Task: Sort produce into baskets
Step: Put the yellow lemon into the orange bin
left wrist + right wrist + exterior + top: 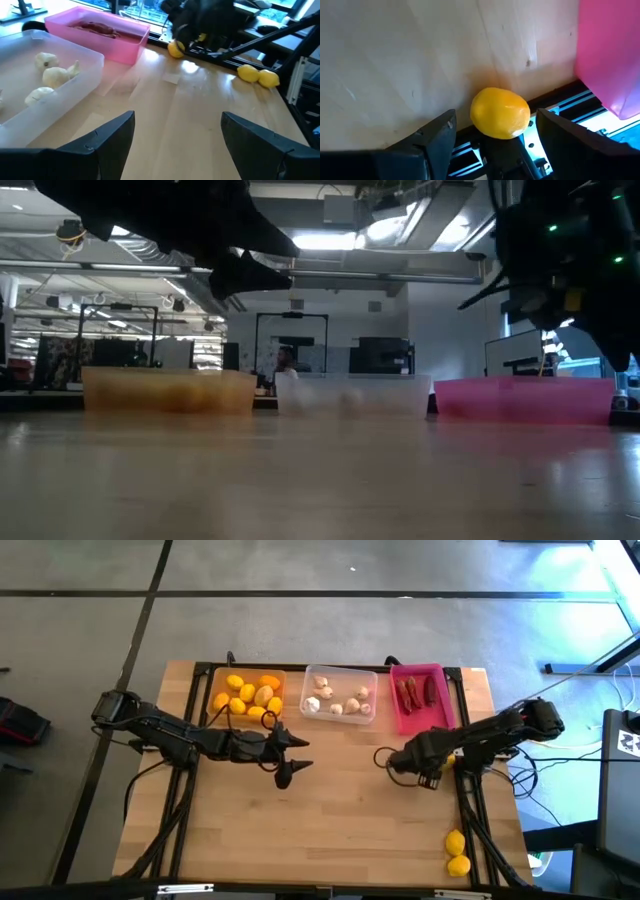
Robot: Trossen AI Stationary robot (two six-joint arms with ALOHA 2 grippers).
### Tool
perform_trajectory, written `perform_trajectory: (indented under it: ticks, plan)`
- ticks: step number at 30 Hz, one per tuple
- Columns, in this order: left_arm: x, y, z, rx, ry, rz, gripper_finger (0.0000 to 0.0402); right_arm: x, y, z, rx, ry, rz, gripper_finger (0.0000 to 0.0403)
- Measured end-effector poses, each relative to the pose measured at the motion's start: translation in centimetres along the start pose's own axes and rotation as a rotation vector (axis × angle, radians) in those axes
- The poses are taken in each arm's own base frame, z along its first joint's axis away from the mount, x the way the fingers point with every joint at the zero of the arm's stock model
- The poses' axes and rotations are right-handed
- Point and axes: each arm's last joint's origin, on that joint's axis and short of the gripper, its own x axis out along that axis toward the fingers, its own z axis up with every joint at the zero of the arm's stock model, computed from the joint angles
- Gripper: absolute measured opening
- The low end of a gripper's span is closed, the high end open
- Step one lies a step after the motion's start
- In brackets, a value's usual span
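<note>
Three baskets stand in a row at the table's far edge. The orange one [245, 693] holds lemons, the clear one [340, 694] garlic bulbs [54, 76], and the pink one [420, 696] dark red chilies [97, 28]. One lemon [500, 112] lies on the wood beside the black rail at the table's right edge. My right gripper [496, 119] hangs open above it, pointing steeply down, with a finger on each side and no touch showing. My left gripper [297, 758] hovers open over the table's middle, holding nothing.
Two more lemons [457, 851] lie near the table's front right corner, close to the rail. The black frame rail [555, 107] runs right behind the single lemon. Bare wood [330, 820] stretches between the two arms and toward the near edge.
</note>
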Motion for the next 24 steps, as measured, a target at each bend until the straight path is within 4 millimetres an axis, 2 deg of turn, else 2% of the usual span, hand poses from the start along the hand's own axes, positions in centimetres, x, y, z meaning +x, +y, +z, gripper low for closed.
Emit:
perform_trajectory:
  ticks: [4, 12, 20, 24]
  plan:
    - [0.0, 0.0, 0.0, -0.001, 0.002, -0.005, 0.0292, 0.3, -1.0, 0.7, 0.028, 0.035, 0.04, 0.0264]
    - [0.0, 0.0, 0.0, -0.004, 0.006, -0.003, 0.0292, 1.0, -1.7, 1.6, 0.061, 0.118, 0.059, 0.0268]
    - [0.0, 0.0, -0.1, -0.001, 0.009, -0.007, 0.0292, 2.0, -1.8, 2.2, 0.063, 0.205, 0.017, 0.0349]
    - [0.0, 0.0, -0.1, 0.001, 0.01, -0.007, 0.0292, 2.3, -1.6, 2.4, 0.057, 0.243, 0.003, 0.0372]
